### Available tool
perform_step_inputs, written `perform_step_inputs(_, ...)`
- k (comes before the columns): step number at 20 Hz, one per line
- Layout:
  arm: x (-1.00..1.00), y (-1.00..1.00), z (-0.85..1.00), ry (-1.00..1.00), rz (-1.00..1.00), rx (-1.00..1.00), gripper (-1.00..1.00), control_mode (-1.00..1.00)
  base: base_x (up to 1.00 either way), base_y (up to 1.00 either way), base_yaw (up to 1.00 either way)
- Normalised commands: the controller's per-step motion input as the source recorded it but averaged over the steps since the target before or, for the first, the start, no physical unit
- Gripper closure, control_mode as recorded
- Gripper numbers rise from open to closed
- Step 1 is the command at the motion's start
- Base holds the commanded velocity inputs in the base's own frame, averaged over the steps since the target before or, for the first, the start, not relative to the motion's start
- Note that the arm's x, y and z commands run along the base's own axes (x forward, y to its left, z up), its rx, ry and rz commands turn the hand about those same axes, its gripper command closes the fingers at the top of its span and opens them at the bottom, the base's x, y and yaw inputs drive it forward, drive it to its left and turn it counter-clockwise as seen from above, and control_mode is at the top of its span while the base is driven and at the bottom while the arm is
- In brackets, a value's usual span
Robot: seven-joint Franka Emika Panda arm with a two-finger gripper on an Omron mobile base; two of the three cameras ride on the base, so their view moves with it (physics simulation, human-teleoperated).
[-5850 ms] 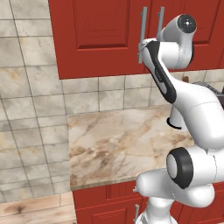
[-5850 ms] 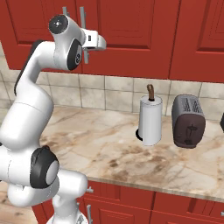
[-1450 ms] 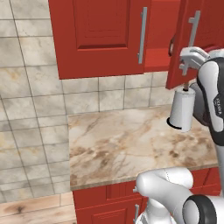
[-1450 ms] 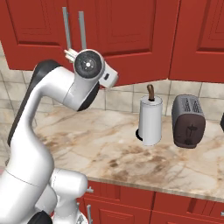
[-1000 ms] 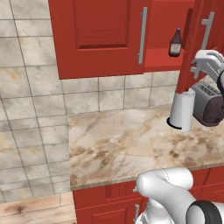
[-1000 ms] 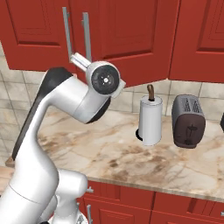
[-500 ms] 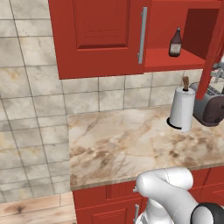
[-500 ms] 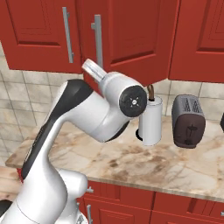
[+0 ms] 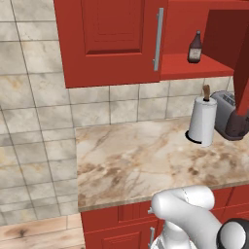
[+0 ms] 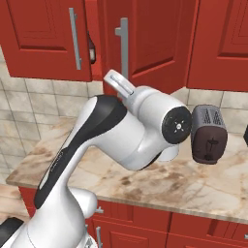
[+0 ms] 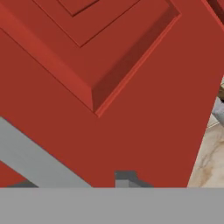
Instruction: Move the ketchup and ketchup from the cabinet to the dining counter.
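Opening stage only: cabinet door (image 10: 145, 38) swung out, one ketchup bottle (image 9: 195, 47) untouched on the cabinet shelf (image 9: 194, 68), nothing moved yet, gripper state unclear.

One dark ketchup bottle (image 9: 195, 47) stands upright on the open red cabinet's (image 9: 112, 41) inner shelf, the gripper at the open door's handle.
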Motion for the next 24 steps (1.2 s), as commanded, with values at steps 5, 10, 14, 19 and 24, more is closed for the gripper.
perform_step_inputs(5,0.00,0.00,-0.01,0.00,0.00,0.00,1.00,-1.00,0.00,0.00,0.00)
perform_step_inputs(10,-0.01,0.00,0.00,0.00,0.00,0.00,1.00,-1.00,0.00,0.00,0.00)
perform_step_inputs(14,0.00,0.00,0.00,0.01,0.00,0.00,-1.00,-1.00,0.00,0.00,0.00)
perform_step_inputs(19,0.00,0.00,0.00,0.00,0.00,0.01,-1.00,-1.00,0.00,0.00,0.00)
perform_step_inputs(24,-0.03,0.00,-0.03,0.00,0.00,-0.01,-1.00,-1.00,0.00,0.00,0.00)
